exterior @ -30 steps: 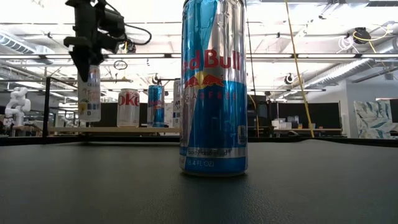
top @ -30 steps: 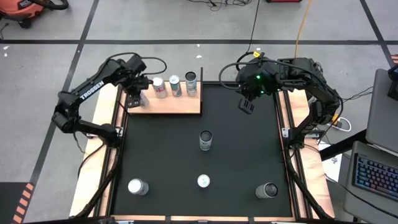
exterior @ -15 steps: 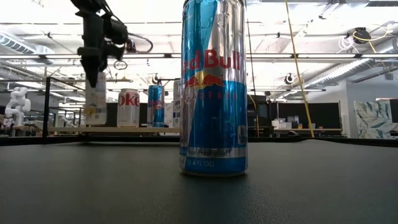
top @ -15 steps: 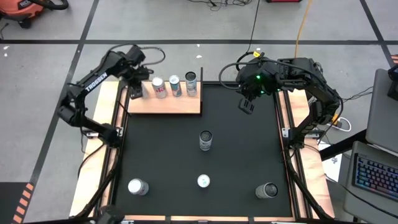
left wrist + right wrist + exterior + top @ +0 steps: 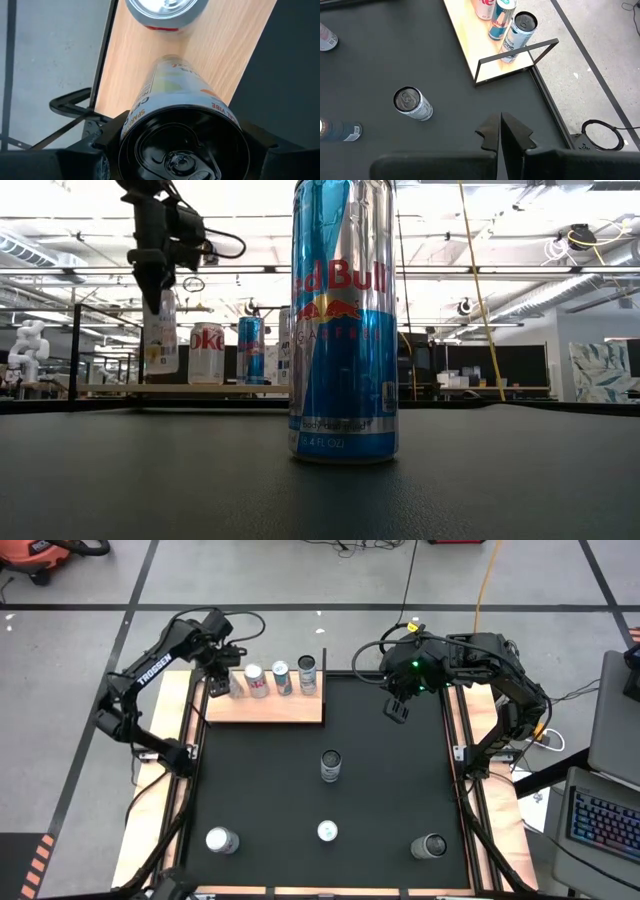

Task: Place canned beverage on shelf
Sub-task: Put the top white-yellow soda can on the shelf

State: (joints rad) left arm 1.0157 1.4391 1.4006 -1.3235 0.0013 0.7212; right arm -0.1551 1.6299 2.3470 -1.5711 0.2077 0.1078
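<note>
The left gripper point(image 5: 218, 683), fingers clamped on a pale slim can point(image 5: 160, 330), has carried it over the light-wood shelf point(image 5: 290, 708) at ten o'clock; right fingers together.

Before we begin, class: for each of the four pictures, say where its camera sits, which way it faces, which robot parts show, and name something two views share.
High view: overhead, looking straight down; both arms, the shelf, black mat.
Low view: at mat height, looking level; blue can close, left gripper lowering a pale can.
Left wrist view: looks down over the held pale can onto the shelf; jaws flank it.
Right wrist view: above the mat's far corner; right gripper shut.
Shared: high and right wrist views both show the shelf's cans.
</note>
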